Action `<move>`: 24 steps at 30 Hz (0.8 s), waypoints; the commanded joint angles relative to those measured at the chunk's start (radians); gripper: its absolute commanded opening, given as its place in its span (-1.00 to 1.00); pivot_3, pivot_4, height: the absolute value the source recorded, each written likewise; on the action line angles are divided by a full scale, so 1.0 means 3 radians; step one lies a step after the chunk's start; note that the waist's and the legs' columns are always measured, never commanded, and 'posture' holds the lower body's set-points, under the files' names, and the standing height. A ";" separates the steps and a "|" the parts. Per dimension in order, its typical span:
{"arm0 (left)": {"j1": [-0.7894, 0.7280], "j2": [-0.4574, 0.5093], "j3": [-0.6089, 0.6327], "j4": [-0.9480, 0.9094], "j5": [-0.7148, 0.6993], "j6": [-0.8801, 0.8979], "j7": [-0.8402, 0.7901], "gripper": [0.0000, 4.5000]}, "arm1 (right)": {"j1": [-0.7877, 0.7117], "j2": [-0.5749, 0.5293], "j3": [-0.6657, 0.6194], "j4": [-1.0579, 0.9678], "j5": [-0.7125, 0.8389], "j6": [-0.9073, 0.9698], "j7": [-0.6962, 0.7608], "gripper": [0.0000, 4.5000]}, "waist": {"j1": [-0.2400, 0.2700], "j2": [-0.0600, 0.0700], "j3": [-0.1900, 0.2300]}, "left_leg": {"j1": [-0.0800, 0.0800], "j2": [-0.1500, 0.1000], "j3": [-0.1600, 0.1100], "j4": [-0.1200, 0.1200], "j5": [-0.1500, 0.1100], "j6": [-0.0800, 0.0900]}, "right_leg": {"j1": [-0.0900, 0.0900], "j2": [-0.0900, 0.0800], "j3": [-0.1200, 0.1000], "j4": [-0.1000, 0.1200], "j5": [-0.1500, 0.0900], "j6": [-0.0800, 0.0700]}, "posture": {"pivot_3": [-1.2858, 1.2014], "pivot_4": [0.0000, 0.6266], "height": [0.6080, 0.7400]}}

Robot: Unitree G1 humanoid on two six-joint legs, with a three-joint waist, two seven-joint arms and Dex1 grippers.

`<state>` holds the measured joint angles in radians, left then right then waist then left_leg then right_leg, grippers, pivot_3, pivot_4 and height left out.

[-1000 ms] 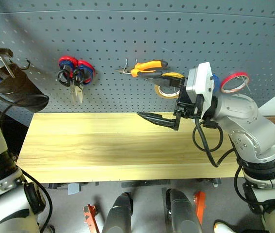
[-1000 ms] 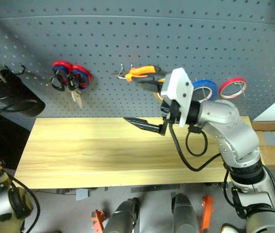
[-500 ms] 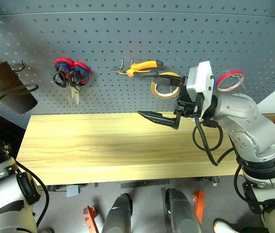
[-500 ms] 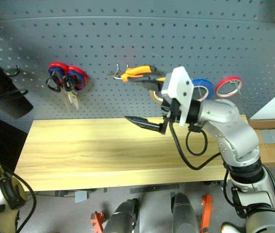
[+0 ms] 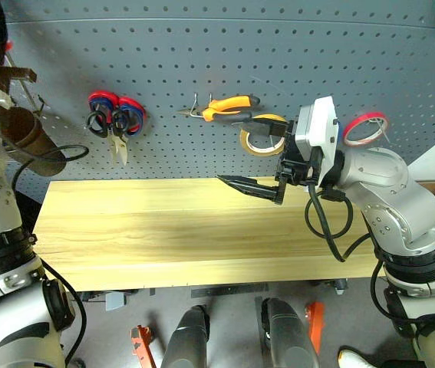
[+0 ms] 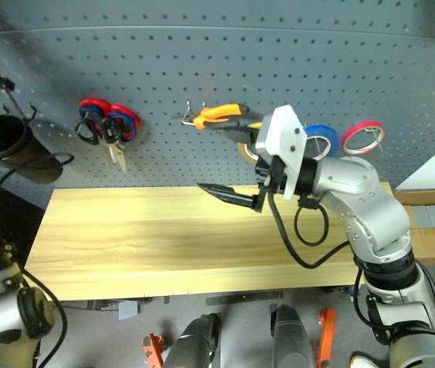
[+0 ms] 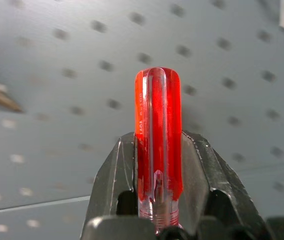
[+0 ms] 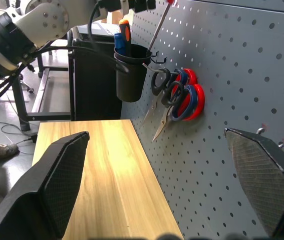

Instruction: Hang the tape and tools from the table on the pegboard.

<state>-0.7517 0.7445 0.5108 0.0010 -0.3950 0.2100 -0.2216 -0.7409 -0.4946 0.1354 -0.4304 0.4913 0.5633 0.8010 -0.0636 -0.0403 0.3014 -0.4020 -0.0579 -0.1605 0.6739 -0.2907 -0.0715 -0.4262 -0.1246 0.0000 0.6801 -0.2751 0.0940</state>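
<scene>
Above a black cup [image 8: 129, 70] hanging at the pegboard's [image 5: 278, 69] left end, the red screwdriver [image 7: 158, 145] is pointing shaft-down, clamped in the left gripper [image 7: 158, 200]. Far right, the right gripper [image 5: 249, 186] is idling wide apart.

The pegboard [image 5: 202, 69] is dark grey with regular rows of small holes. The screwdriver [image 7: 158, 145] has a clear red handle. The desk [image 5: 186, 230] below it is light yellow wood.

scissors [image 5: 114, 123] hang left of pliers [image 5: 229, 106] (both on pegboard [image 5: 294, 46]).
</scene>
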 commanded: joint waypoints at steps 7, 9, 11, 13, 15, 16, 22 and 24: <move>0.0148 0.0232 0.0318 -0.0221 0.0066 0.0032 0.0153 -0.63 | -0.0014 -0.0015 -0.0082 -0.0087 0.0012 -0.0099 0.0017 1.00 | 0.0004 0.0001 -0.0004 | -0.0001 -0.0001 -0.0001 0.0006 0.0000 0.0000 | 0.0002 -0.0001 -0.0001 0.0002 0.0000 0.0000 | 0.05 -0.28 1.00; 0.0250 0.0196 0.0321 -0.0241 0.0059 0.0009 0.0142 -0.63 | -0.0021 -0.0005 -0.0075 -0.0070 0.0012 -0.0110 0.0020 1.00 | 0.0015 0.0000 -0.0004 | -0.0001 -0.0001 -0.0003 0.0007 0.0000 0.0000 | 0.0002 0.0000 -0.0003 0.0003 0.0001 -0.0001 | 0.05 -0.28 1.00; 0.0317 0.0142 0.0298 -0.0179 0.0086 -0.0090 0.0125 -0.63 | -0.0033 0.0015 -0.0060 -0.0053 0.0005 -0.0128 0.0021 1.00 | 0.0026 -0.0001 -0.0004 | -0.0001 -0.0001 -0.0003 0.0008 0.0000 0.0000 | 0.0003 0.0000 -0.0004 0.0004 0.0001 -0.0001 | 0.05 -0.29 1.00; 0.0352 0.0076 0.0254 -0.0093 0.0135 -0.0203 0.0122 -0.63 | -0.0048 0.0037 -0.0046 -0.0042 -0.0001 -0.0140 0.0018 1.00 | 0.0035 -0.0002 -0.0005 | -0.0001 -0.0001 -0.0004 0.0009 0.0000 0.0000 | 0.0004 0.0000 -0.0005 0.0004 0.0002 -0.0002 | 0.04 -0.28 1.00; 0.0370 0.0016 0.0190 -0.0028 0.0182 -0.0295 0.0104 -0.63 | -0.0061 0.0054 -0.0036 -0.0039 -0.0007 -0.0145 0.0012 1.00 | 0.0040 -0.0003 -0.0006 | -0.0001 -0.0001 -0.0005 0.0010 0.0000 0.0000 | 0.0005 -0.0001 -0.0005 0.0004 0.0002 -0.0002 | 0.04 -0.28 1.00; 0.0366 -0.0006 0.0169 0.0003 0.0196 -0.0330 0.0096 -0.63 | -0.0065 0.0060 -0.0033 -0.0039 -0.0008 -0.0145 0.0010 1.00 | 0.0042 -0.0004 -0.0006 | -0.0001 -0.0001 -0.0004 0.0010 0.0000 0.0000 | 0.0005 -0.0001 -0.0006 0.0004 0.0002 -0.0002 | 0.04 -0.27 1.00; 0.0376 -0.0075 0.0017 0.0188 0.0337 -0.0603 0.0026 -0.63 | -0.0046 0.0085 -0.0031 -0.0099 0.0002 -0.0111 -0.0016 1.00 | 0.0040 -0.0005 -0.0007 | -0.0001 -0.0001 -0.0005 0.0011 0.0000 0.0000 | 0.0006 -0.0001 -0.0007 0.0003 0.0002 -0.0003 | 0.02 -0.26 1.00; 0.0425 -0.0088 0.0022 0.0228 0.0380 -0.0691 0.0028 -0.63 | -0.0037 0.0084 -0.0032 -0.0112 0.0004 -0.0106 -0.0020 1.00 | 0.0033 -0.0005 -0.0007 | -0.0001 -0.0001 -0.0005 0.0011 0.0000 0.0000 | 0.0006 -0.0001 -0.0007 0.0002 0.0002 -0.0003 | 0.02 -0.26 1.00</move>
<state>-0.6302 0.7102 0.5051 0.0859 -0.2949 0.0517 -0.2108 -0.7419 -0.4678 0.1404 -0.4237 0.4899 0.5442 0.8004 -0.0538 -0.0418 0.2993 -0.4024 -0.0581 -0.1619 0.6772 -0.2908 -0.0715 -0.4245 -0.1249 -0.0020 0.6808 -0.2745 0.0932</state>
